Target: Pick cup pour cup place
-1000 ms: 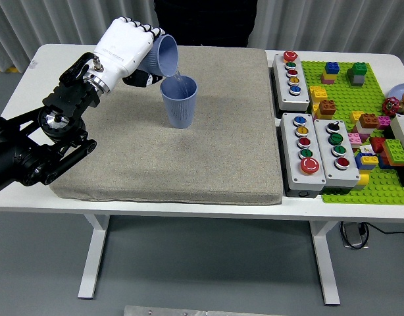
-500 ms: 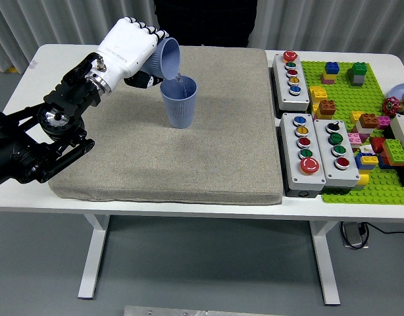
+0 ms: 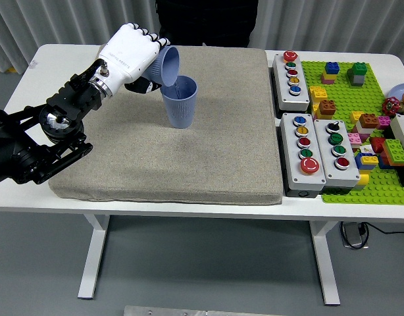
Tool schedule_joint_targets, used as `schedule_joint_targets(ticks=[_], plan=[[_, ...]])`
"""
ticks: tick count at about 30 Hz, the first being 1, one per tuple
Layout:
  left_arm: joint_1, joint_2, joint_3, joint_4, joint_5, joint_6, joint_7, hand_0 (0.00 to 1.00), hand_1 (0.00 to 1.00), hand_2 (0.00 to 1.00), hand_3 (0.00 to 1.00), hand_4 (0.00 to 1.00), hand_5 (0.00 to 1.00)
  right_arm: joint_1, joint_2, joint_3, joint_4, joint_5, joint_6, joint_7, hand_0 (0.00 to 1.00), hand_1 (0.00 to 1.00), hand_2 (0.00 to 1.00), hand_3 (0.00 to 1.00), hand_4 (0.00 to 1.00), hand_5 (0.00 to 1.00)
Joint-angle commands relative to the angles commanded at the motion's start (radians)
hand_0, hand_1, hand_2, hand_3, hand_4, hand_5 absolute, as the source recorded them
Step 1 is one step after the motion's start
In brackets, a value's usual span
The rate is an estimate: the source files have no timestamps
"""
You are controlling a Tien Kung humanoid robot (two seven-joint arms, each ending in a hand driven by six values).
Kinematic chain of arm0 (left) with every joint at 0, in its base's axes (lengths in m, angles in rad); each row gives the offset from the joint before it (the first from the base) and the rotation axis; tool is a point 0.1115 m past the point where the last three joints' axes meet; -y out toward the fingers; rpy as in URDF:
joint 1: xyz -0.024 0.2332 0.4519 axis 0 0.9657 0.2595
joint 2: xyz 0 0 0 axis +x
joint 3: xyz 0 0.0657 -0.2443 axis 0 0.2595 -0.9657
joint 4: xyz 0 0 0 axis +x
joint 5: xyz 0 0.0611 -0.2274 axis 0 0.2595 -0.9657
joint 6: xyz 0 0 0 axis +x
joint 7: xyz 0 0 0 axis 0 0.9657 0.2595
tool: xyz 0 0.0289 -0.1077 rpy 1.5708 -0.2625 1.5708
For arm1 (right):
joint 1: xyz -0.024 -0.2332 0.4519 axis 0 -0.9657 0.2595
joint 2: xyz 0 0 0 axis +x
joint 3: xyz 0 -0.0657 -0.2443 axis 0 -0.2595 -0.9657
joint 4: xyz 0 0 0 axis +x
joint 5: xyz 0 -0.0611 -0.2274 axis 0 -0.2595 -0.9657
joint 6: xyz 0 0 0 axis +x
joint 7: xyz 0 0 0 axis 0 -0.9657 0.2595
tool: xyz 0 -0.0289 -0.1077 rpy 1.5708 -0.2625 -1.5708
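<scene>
Since the earlier frame the left hand [image 3: 129, 56] has stayed at about the same height and tipped the held cup [image 3: 168, 64] further, its mouth now facing down-right. Fingers remain wrapped around that cup. Its rim hangs just above the upright cup [image 3: 179, 102] standing on the grey mat [image 3: 189, 158] on the worktop [image 3: 31, 85].

The robot hand [image 3: 133, 56] has a smooth, glossy white plastic shell. The tilted cup [image 3: 164, 66] in its grip and the upright cup [image 3: 179, 102] just below look matt blue plastic. Under them lies a rough grey cloth mat [image 3: 182, 151] on the smooth white bench [image 3: 31, 85].
</scene>
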Motion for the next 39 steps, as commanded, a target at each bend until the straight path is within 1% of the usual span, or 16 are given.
schedule_joint_targets(ticks=[2, 9, 15, 18, 25, 31, 39], plan=[[-0.004, 0.004, 0.006, -0.001, 0.000, -0.005, 0.012, 0.487, 0.463, 0.506, 0.498, 0.731, 0.236, -0.001, 0.000, 0.000, 0.000, 0.000, 0.000, 0.000, 0.670, 0.611, 0.558, 0.557, 0.002, 0.185], [-0.014, 0.007, 0.017, -0.004, 0.000, -0.008, 0.025, 0.490, 0.465, 0.506, 0.497, 0.731, 0.234, -0.002, 0.000, -0.003, 0.001, 0.003, -0.001, -0.001, 0.669, 0.611, 0.558, 0.557, 0.002, 0.184], [-0.026, 0.018, 0.022, -0.041, 0.000, -0.020, 0.036, 0.491, 0.466, 0.506, 0.497, 0.731, 0.234, 0.000, -0.001, -0.006, 0.000, 0.007, -0.001, 0.001, 0.669, 0.611, 0.558, 0.557, 0.002, 0.182], [-0.033, 0.017, 0.026, -0.049, 0.000, -0.021, 0.037, 0.491, 0.466, 0.506, 0.497, 0.731, 0.234, 0.001, -0.001, -0.007, 0.000, 0.008, -0.002, 0.002, 0.669, 0.611, 0.558, 0.557, 0.002, 0.182], [-0.036, 0.017, 0.027, -0.044, 0.000, -0.019, 0.038, 0.495, 0.466, 0.507, 0.498, 0.733, 0.233, 0.005, -0.002, -0.011, 0.000, 0.015, -0.003, 0.003, 0.670, 0.611, 0.558, 0.557, 0.002, 0.182], [-0.041, 0.013, 0.036, -0.038, 0.000, -0.005, 0.036, 0.495, 0.465, 0.507, 0.504, 0.733, 0.234, 0.008, -0.002, -0.016, 0.000, 0.020, -0.006, 0.005, 0.670, 0.611, 0.558, 0.557, 0.002, 0.183], [-0.051, 0.013, 0.064, -0.037, 0.000, -0.013, 0.042, 0.494, 0.465, 0.506, 0.503, 0.732, 0.232, 0.008, -0.003, -0.019, 0.000, 0.024, -0.008, 0.007, 0.670, 0.611, 0.558, 0.557, 0.002, 0.182]])
